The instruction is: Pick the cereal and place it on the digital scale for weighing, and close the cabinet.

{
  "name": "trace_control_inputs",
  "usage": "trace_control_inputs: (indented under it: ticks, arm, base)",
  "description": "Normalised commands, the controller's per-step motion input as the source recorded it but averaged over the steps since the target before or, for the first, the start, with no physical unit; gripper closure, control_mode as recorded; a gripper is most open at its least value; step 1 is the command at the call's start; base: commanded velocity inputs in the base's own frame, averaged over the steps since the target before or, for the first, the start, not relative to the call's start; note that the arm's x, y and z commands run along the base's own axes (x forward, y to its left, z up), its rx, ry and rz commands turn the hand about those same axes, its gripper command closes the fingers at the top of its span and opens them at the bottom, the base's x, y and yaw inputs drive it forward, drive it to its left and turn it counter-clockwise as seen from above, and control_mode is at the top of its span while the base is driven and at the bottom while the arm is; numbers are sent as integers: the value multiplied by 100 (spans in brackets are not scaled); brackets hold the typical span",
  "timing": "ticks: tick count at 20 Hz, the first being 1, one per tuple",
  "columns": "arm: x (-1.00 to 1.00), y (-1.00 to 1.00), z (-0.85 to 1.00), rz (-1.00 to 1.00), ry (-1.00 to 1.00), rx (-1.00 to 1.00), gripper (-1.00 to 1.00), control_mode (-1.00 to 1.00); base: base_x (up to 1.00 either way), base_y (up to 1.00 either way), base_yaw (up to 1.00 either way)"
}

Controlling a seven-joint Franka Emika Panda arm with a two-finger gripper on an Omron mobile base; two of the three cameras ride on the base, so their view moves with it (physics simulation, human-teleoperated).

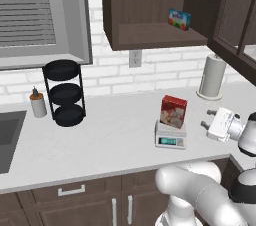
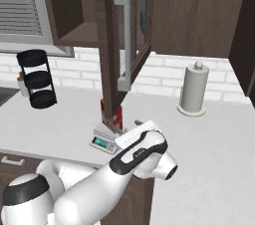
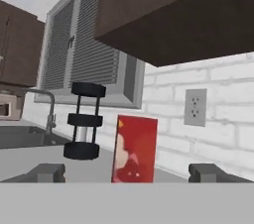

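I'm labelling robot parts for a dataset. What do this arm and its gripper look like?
The arm is made of glossy white rounded segments with dark, nearly black bands at the joints. Its wrist ends in a boxy white hand. The gripper has two short fingers, and the fingertips look small, blocky and dark grey. No cables show.

Arm: bent low, reaching level toward the cereal [image 1: 173, 111].
Gripper [image 1: 205, 119]: jaws wide apart, empty, just beside the cereal.
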Motion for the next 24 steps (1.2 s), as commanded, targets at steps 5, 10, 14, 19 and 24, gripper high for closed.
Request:
trace_control_inputs:
  ticks: [5,10,14,19,24]
  arm:
    - [-7,-81,34,-1,-2,14,-100,-100]
    - [0,-78,52,0,-6,15,-100,-100]
    - [-7,-67,54,0,-10,14,-100,-100]
    - [-6,-46,65,0,-6,9,-100,-100]
    - [0,-27,70,0,-2,5,-100,-100]
  base:
    - [0,0,0]
    - [0,0,0]
    - [0,0,0]
    - [0,0,0]
    - [0,0,0]
